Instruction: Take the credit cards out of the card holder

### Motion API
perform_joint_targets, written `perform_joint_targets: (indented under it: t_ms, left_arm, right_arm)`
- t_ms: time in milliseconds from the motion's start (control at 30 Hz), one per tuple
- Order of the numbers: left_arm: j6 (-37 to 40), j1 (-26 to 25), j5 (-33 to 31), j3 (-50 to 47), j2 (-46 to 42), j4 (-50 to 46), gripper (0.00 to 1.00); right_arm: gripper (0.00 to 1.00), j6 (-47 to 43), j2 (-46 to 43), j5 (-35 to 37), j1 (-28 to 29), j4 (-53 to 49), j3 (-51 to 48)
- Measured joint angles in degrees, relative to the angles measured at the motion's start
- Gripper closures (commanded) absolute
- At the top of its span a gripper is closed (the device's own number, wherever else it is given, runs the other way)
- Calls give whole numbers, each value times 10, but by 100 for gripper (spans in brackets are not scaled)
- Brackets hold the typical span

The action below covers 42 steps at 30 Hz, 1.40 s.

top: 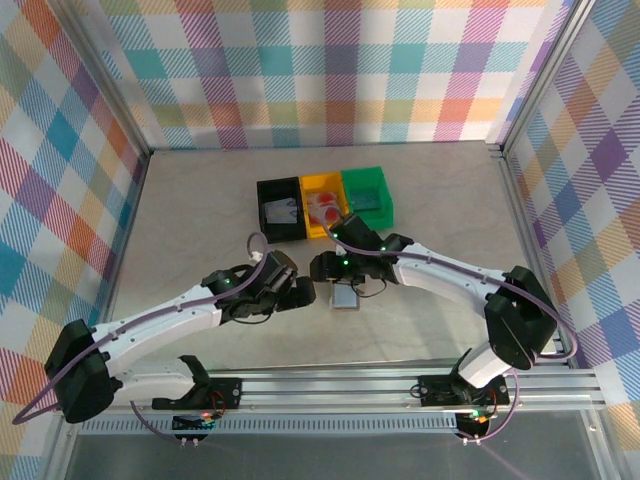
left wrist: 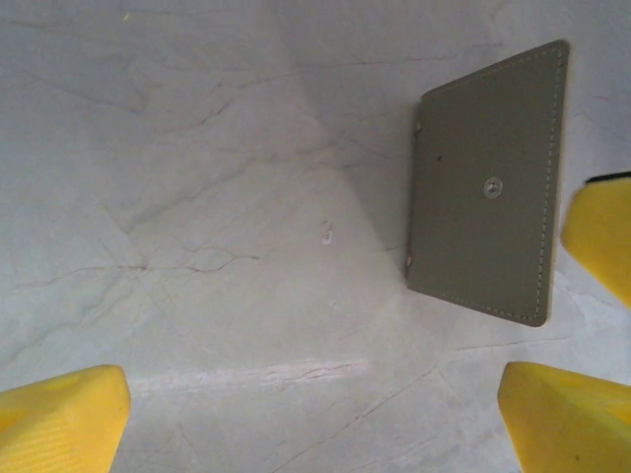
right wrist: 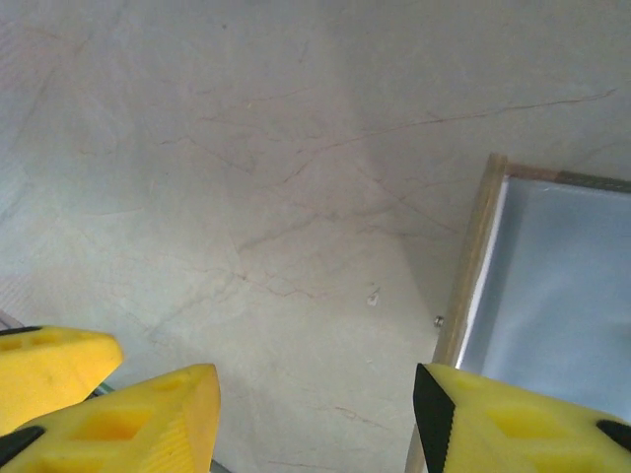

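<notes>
Left jaws released and spread wide, yellow plastic fingers (left wrist: 59, 419) low in the left wrist view, bare worktop between them. We see the flat grey-brown stitched card holder (left wrist: 488, 187) lying up and right of that gap, apart from both fingers, snap stud showing. Right jaws parted too, gripping nothing. The holder's pale blue-grey inner face sits just beside one finger (right wrist: 493, 424); contact we cannot tell. From above, the holder lies on the pale marbled worktop (top: 200, 220) just beside both jaws, on the near side of the black plastic bin (top: 262, 210), yellow plastic bin (top: 322, 181) and green plastic bin (top: 366, 175). Red items lie in the yellow bin.
</notes>
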Motion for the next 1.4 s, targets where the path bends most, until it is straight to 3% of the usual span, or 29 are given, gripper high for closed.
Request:
perform_joint_targets:
  t_ms: [500, 667, 867, 1400]
  left_arm:
    - [36, -15, 41, 38, 69, 9, 4]
    - [51, -29, 40, 64, 87, 6, 3]
    - [80, -52, 23, 158, 192, -19, 3]
    - [125, -94, -77, 479, 500, -225, 2]
  right_arm:
    - [35, 2, -3, -49, -25, 39, -19]
    - [32, 0, -96, -40, -61, 16, -49]
    - [30, -2, -175, -20, -152, -27, -80]
    - [27, -11, -310, 30, -231, -117, -179]
